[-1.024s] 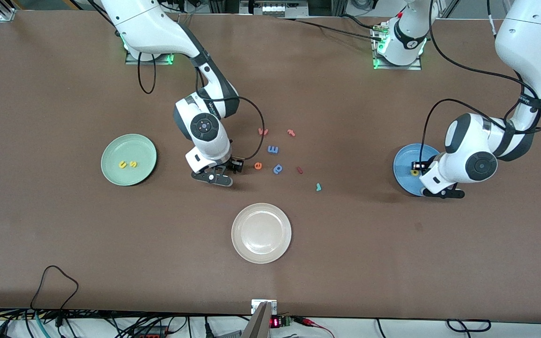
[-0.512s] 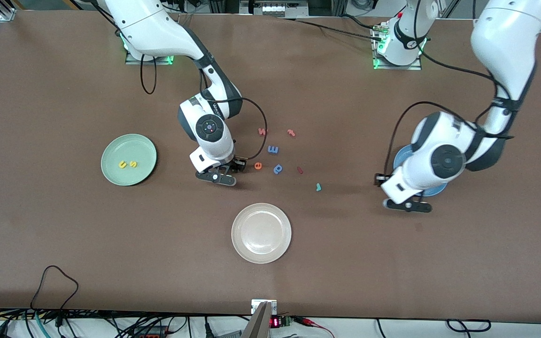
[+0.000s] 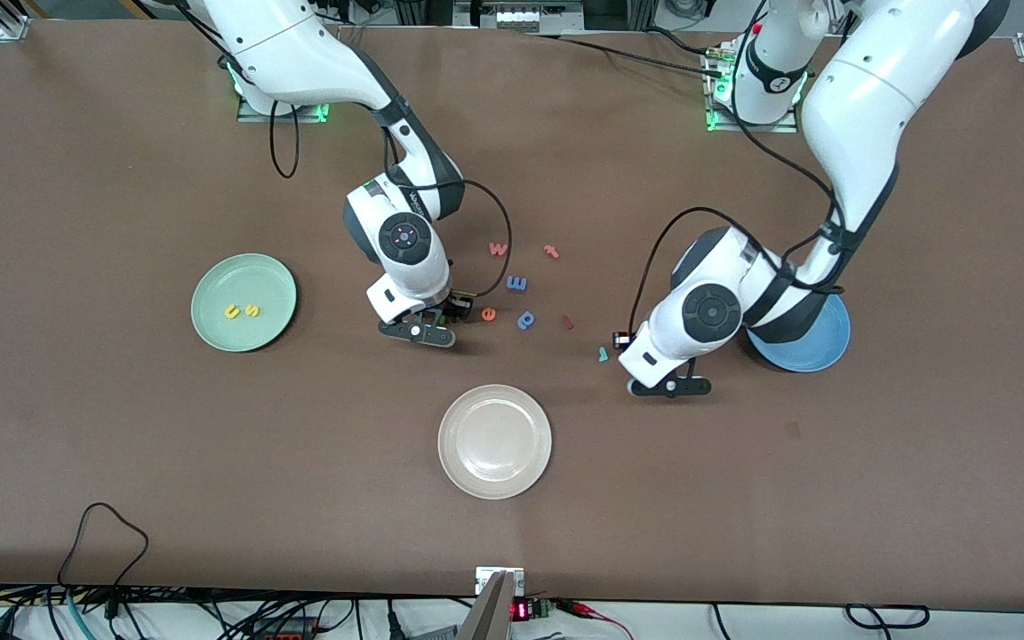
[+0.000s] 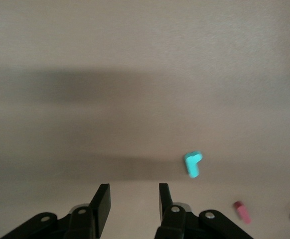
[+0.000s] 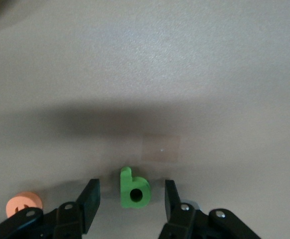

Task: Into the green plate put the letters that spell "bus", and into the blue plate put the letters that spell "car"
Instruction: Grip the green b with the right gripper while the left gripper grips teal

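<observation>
The green "b" (image 5: 134,191) lies flat on the table between the fingers of my right gripper (image 5: 131,186), which stands open with a gap on each side of the letter. In the front view that gripper (image 3: 457,312) is low, beside the orange "e" (image 3: 489,314). My left gripper (image 4: 133,188) is open and empty, low over the table (image 3: 622,341), next to the teal "r" (image 3: 603,354) (image 4: 193,163). The green plate (image 3: 245,276) holds the yellow "u" (image 3: 232,312) and "s" (image 3: 252,310). The left arm covers much of the blue plate (image 3: 819,351) and hides what is in it.
Loose letters lie between the two grippers: a blue "E" (image 3: 517,284), a blue "p" (image 3: 526,319), a red "w" (image 3: 498,249), a red "t" (image 3: 551,252) and a small dark red piece (image 3: 567,322). A cream plate (image 3: 494,442) sits nearer the front camera.
The left arm swung from over the blue plate toward the middle and came beside the teal "r", its fingers drawing closer. The right gripper shifted slightly toward the orange "e".
</observation>
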Controlling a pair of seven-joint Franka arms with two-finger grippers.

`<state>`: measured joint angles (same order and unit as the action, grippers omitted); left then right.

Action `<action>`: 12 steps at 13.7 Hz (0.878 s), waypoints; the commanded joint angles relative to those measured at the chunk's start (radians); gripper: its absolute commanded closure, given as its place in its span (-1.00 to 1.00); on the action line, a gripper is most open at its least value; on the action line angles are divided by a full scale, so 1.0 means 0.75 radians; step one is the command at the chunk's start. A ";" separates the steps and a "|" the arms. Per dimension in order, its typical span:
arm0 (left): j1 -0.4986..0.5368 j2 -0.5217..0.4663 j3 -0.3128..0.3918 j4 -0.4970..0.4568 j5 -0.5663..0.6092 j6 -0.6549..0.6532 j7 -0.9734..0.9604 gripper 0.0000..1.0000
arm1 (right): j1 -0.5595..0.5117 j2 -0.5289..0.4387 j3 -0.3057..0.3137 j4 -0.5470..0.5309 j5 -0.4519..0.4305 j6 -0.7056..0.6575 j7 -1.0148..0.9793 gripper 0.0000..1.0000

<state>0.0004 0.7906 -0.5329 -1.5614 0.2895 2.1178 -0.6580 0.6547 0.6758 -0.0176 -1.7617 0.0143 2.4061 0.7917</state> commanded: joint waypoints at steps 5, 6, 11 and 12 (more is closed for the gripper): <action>-0.088 0.163 0.017 0.206 -0.008 -0.018 -0.088 0.05 | 0.004 0.025 0.007 0.017 0.012 -0.011 0.010 -0.21; -0.095 0.177 0.017 0.222 -0.008 -0.007 -0.096 0.05 | 0.002 0.025 0.007 0.017 0.012 -0.011 0.006 -0.21; -0.125 0.204 0.042 0.227 0.001 0.048 -0.156 0.05 | -0.004 0.028 0.007 0.017 0.010 -0.013 0.004 0.00; -0.137 0.204 0.048 0.225 0.005 0.048 -0.156 0.05 | -0.004 0.028 0.007 0.017 0.012 -0.011 0.002 0.11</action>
<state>-0.0718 0.9290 -0.5207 -1.4285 0.2897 2.1584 -0.7612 0.6564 0.6843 -0.0139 -1.7581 0.0147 2.4063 0.7917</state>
